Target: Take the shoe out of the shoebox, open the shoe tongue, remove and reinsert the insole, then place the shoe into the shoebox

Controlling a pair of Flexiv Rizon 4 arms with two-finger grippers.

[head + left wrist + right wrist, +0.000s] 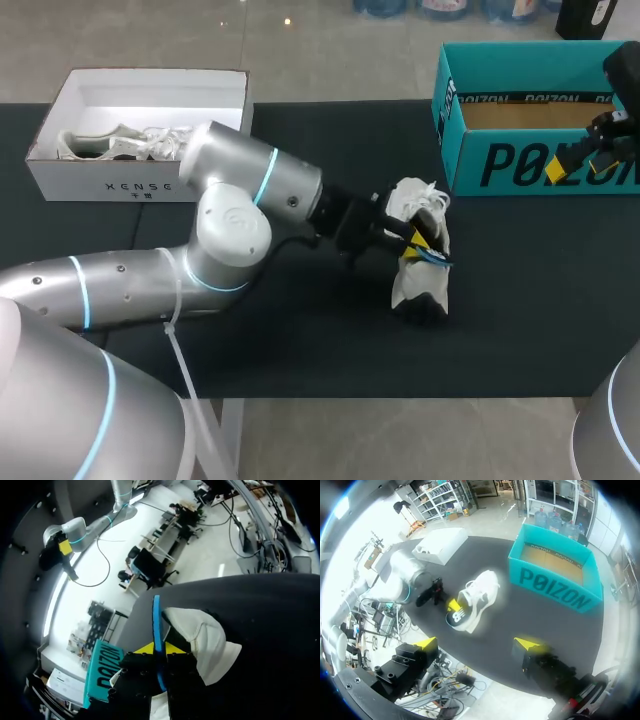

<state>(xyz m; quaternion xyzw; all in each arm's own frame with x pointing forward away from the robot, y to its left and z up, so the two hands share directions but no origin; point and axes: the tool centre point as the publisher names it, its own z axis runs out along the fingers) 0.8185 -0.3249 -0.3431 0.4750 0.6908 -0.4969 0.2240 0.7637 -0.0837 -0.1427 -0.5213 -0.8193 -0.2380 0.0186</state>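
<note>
Shoe [412,200] is out on the table, centre-right of the head frame, left gripper [159,649] clamps the blue insole [157,620] at its opening, right gripper [476,643] is spread empty by the teal shoebox [520,170] upper right, so probably mid insole step, boxing still left.

Teal shoebox [520,165] cut off at head view's right edge; insole [156,620] lower end hidden inside left gripper [159,648].

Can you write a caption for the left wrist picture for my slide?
The left claw pinches a blue insole beside the white shoe on the black table.
</note>
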